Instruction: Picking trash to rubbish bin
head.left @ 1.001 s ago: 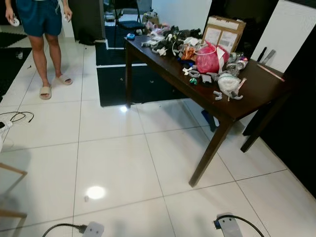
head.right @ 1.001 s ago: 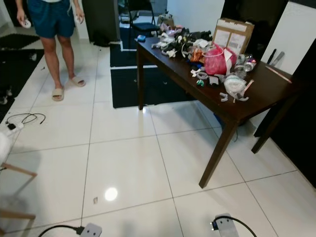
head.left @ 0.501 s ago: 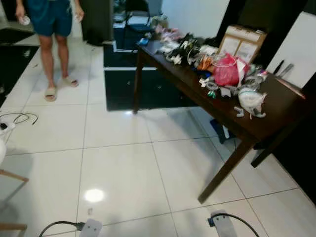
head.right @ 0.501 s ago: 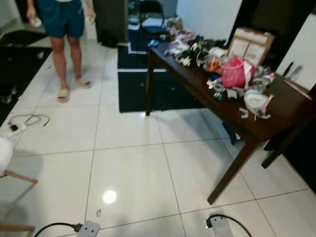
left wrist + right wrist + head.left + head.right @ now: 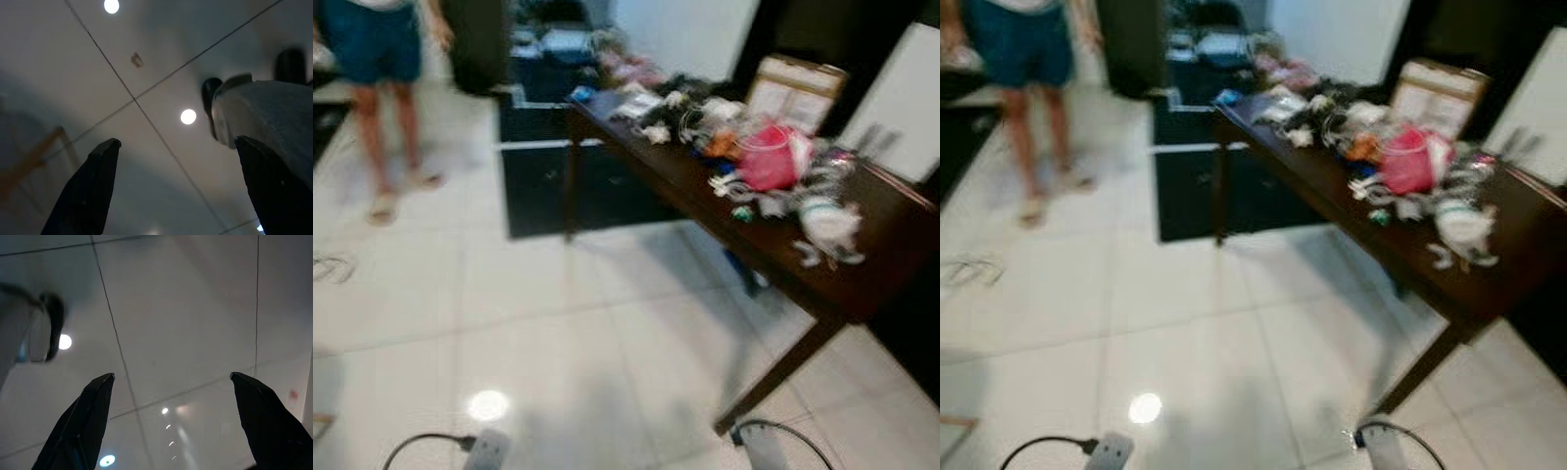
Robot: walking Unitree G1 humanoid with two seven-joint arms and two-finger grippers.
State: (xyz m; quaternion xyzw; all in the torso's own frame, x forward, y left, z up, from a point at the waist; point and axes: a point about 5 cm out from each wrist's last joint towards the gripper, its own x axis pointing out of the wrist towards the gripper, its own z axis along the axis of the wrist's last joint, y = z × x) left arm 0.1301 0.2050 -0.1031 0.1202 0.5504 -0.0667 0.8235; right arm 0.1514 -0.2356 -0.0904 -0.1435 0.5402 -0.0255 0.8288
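Note:
A dark wooden table (image 5: pixel 862 284) stands at the right, covered with clutter. On it lie a pink plastic bag (image 5: pixel 766 157), a white crumpled bundle (image 5: pixel 829 223) and a cardboard box (image 5: pixel 796 90). A small scrap (image 5: pixel 137 59) lies on the white tiles in the left wrist view. My left gripper (image 5: pixel 176 142) hangs open over the floor with nothing between its fingers. My right gripper (image 5: pixel 172 377) is open too, above bare tiles. Both arms' ends, left (image 5: pixel 487 450) and right (image 5: pixel 764 448), show low in the blurred eye views.
A person (image 5: pixel 372 59) in blue shorts and sandals stands at the far left. A dark rug (image 5: pixel 578 176) lies behind the table's far end. A loose cable (image 5: pixel 328 266) lies on the tiles at the left. White tiled floor (image 5: pixel 558 323) spreads before me.
The whole picture has shifted and blurred, so the camera is moving; the table now looks a little nearer. Both arms still hang low.

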